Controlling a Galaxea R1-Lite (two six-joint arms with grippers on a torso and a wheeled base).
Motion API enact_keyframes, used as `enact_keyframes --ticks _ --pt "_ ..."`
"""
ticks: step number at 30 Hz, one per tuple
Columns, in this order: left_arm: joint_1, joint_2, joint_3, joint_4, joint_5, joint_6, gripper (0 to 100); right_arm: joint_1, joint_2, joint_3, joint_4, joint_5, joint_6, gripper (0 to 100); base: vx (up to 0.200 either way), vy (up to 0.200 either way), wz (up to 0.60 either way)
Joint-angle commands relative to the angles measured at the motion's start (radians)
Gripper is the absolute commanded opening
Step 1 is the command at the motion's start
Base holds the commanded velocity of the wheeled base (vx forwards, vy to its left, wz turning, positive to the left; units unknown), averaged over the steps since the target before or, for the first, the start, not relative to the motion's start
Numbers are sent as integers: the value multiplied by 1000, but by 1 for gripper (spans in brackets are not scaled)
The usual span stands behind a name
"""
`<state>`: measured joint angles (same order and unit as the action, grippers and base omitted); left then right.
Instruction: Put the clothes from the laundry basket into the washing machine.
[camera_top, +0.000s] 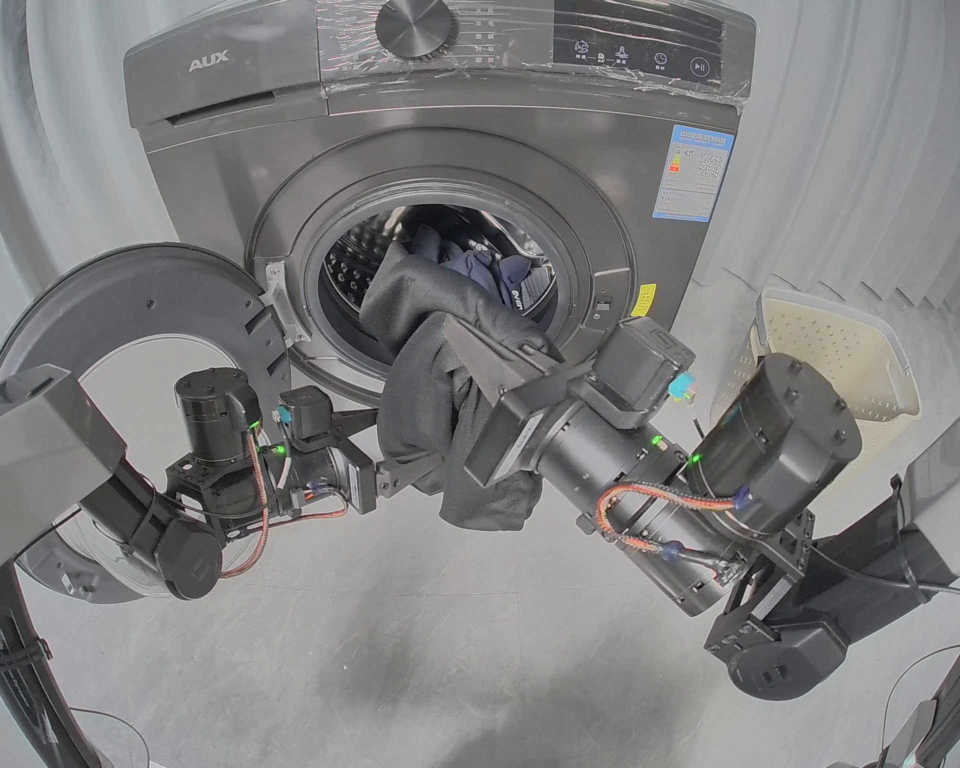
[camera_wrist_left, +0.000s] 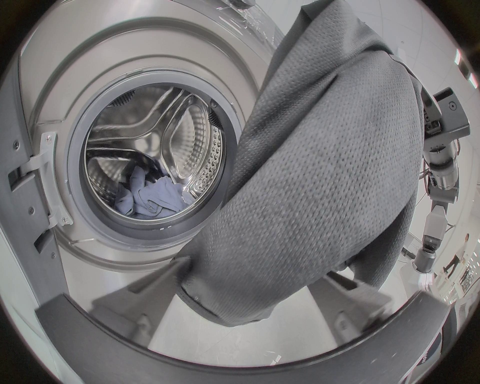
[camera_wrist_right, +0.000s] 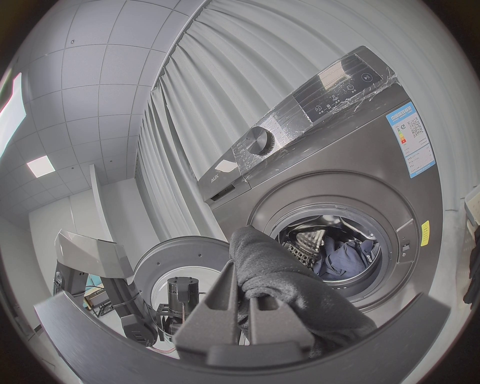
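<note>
Head view: right gripper clamps a dark garment hanging at the open mouth of the washing machine; left gripper, spread wide, sits beside the cloth's lower edge; blue clothes lie in the drum.

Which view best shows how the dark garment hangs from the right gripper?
The head view: the dark garment shows nearly whole, clamped by the right gripper, top at the washing machine's opening, rest drooping. The right wrist view shows the pinched bunch; the left wrist view, its hanging cloth close-up.
</note>
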<state>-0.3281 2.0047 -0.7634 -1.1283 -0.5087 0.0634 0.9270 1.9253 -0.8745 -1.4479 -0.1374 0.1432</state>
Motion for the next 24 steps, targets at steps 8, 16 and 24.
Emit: enact_keyframes --ticks 8,16,24 --pt "-48 -57 167 -143 -4 7 0 -57 23 2 11 -2 1 0 0 0 0" --pt "-77 -231 346 -205 -10 9 0 -122 61 5 0 19 3 0 0 0 0" --pt "-147 -360 365 -206 -11 -62 0 -91 61 35 -2 33 3 0 0 0 0"
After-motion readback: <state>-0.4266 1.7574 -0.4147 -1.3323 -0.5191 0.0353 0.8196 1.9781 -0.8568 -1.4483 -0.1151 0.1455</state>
